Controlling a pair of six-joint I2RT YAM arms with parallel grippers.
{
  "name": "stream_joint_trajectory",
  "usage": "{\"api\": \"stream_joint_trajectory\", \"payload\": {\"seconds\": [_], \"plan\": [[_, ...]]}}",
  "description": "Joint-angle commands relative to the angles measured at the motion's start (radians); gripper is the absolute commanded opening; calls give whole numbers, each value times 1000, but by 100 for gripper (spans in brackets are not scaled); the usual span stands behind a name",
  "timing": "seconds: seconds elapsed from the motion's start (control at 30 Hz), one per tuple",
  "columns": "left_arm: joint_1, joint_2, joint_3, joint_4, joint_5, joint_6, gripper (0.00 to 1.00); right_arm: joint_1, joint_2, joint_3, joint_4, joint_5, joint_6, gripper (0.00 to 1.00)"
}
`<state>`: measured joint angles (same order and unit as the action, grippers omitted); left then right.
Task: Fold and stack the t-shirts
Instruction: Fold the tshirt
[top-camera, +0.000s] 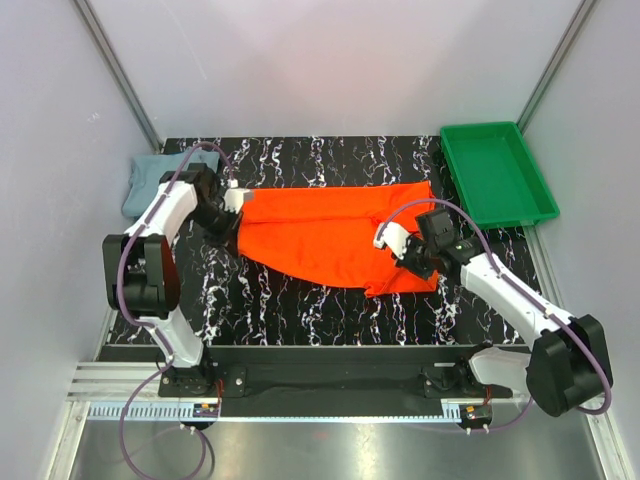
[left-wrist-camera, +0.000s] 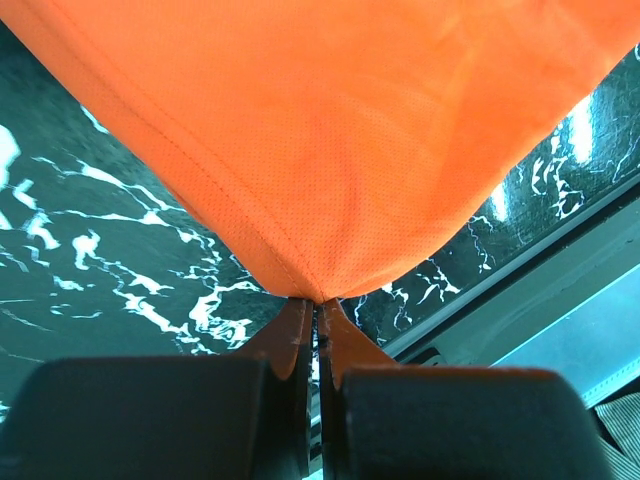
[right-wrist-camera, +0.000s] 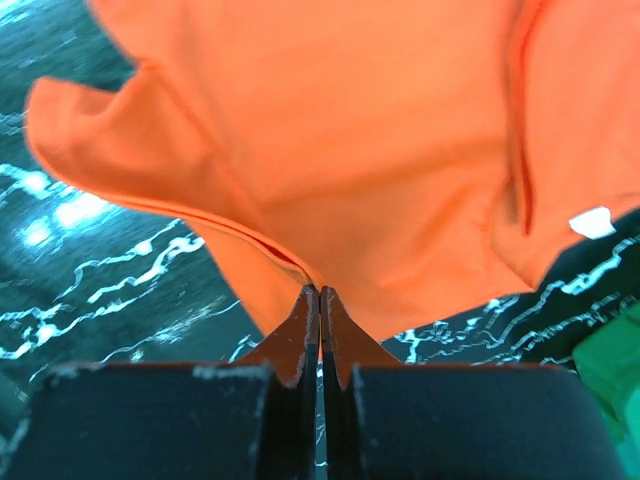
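The orange-red t-shirt (top-camera: 330, 235) lies stretched across the middle of the black marbled table (top-camera: 300, 310), held at both ends. My left gripper (top-camera: 236, 212) is shut on its left corner, a hemmed point of cloth (left-wrist-camera: 320, 180) pinched at the fingertips. My right gripper (top-camera: 396, 243) is shut on a doubled edge of the shirt (right-wrist-camera: 330, 180) near its right end; a white label (right-wrist-camera: 592, 222) shows there. The grey-blue t-shirt (top-camera: 150, 180) lies folded at the table's far left, behind the left arm.
A green plastic tray (top-camera: 497, 172) stands at the far right corner; its edge shows in the right wrist view (right-wrist-camera: 615, 375). The table's front rail (top-camera: 330, 370) runs between the arm bases. Grey walls close in on both sides.
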<state>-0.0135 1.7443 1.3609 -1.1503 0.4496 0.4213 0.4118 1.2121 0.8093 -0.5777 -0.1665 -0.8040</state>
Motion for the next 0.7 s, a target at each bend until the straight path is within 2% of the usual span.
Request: {"api": "stream_joint_trajectory", "payload": {"seconds": [0.0, 0.27, 0.67], "plan": [[6, 40, 79, -51, 4, 39, 0, -34, 15, 57, 93, 41, 58, 0], [6, 135, 145, -71, -8, 56, 0, -146, 79, 152, 183, 59, 74, 0], [6, 343, 458, -166, -3, 54, 0, -203, 294, 300, 285, 67, 75, 0]]}}
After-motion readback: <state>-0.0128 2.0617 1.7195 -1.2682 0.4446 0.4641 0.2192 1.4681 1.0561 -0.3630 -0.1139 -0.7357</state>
